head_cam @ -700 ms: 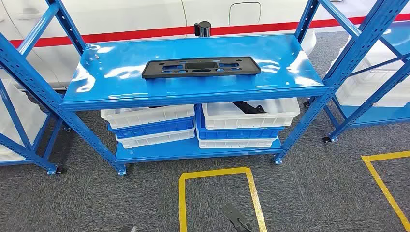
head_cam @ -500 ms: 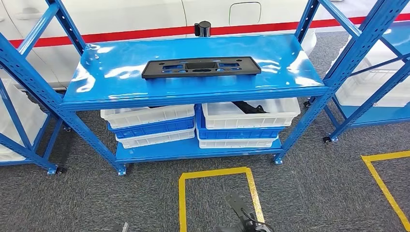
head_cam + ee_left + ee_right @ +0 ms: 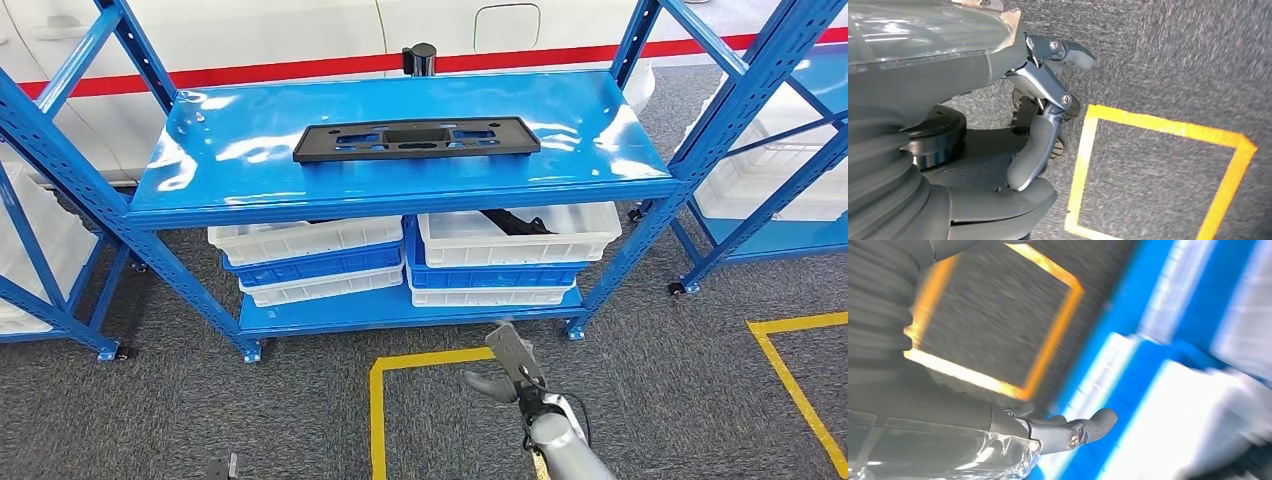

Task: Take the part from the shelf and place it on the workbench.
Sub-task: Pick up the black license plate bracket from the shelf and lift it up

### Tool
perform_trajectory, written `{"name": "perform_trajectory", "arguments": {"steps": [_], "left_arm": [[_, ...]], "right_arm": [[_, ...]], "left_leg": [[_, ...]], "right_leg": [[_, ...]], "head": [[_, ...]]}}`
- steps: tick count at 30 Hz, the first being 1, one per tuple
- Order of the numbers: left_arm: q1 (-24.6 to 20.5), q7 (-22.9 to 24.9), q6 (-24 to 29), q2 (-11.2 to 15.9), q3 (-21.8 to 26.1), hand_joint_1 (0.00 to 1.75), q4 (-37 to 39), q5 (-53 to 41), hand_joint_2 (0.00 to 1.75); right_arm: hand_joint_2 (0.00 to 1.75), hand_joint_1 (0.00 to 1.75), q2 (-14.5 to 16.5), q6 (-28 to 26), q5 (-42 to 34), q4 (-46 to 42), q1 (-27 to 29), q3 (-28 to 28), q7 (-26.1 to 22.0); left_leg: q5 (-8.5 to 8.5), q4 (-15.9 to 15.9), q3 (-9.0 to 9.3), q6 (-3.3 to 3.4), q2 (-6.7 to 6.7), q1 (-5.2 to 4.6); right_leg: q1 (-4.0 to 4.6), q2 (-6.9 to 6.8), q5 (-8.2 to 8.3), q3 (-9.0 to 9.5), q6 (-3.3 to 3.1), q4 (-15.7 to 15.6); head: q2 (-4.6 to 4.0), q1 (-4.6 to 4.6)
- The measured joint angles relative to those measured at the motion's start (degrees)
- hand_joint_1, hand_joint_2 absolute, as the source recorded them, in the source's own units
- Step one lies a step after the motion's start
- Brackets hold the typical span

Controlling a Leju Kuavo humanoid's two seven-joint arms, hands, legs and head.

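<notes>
The part [image 3: 415, 140] is a long flat black plastic plate with cut-outs, lying across the middle of the blue rack's top shelf [image 3: 200, 170]. My right hand [image 3: 505, 365] is raised low in front of the rack, over the carpet near the yellow tape, with its fingers stretched out and nothing in it. The right wrist view is blurred and shows its empty fingers [image 3: 1073, 432] pointing toward the rack's lower bins. A small piece of my left hand [image 3: 222, 467] shows at the head view's bottom edge. Seen from the left wrist, that hand's fingers [image 3: 1045, 92] are curled in, one fingertip meeting the thumb, and hold nothing.
White and blue bins [image 3: 515, 245] are stacked on the rack's lower shelf. A yellow tape square [image 3: 378, 400] marks the carpet in front. More blue racks stand at the left [image 3: 30, 290] and right [image 3: 760, 190]. A black cylinder [image 3: 419, 58] stands behind the shelf, before a white car.
My right hand has risen from the bottom edge up toward the rack. The left hand has shifted slightly left along the bottom edge. The part has not moved.
</notes>
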Motion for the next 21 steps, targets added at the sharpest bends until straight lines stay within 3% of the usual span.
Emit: {"name": "perform_trajectory", "arguments": {"steps": [12,21], "left_arm": [[-1.29,-4.04,6.74,-0.71,-8.05,0.00,0.02,9.78,1.75],[-1.40,-0.67,10.21,-1.48,-15.49,0.00,0.31,10.38,1.75]], "right_arm": [[1.75,0.00,-3.47,-0.78,6.37,-19.72,-0.90,-4.14,-4.45],[1.75,0.00,-5.64,-1.45,11.71,-37.42,-1.00,-4.14,-3.51]], "left_leg": [[0.01,0.03,0.00,0.02,0.01,-0.01],[0.01,0.04,0.00,0.02,0.01,-0.01]], "right_leg": [[0.00,0.01,0.04,0.01,0.05,0.00],[0.00,0.01,0.04,0.00,0.05,0.00]], "head": [[0.00,0.00],[0.01,0.00]]}}
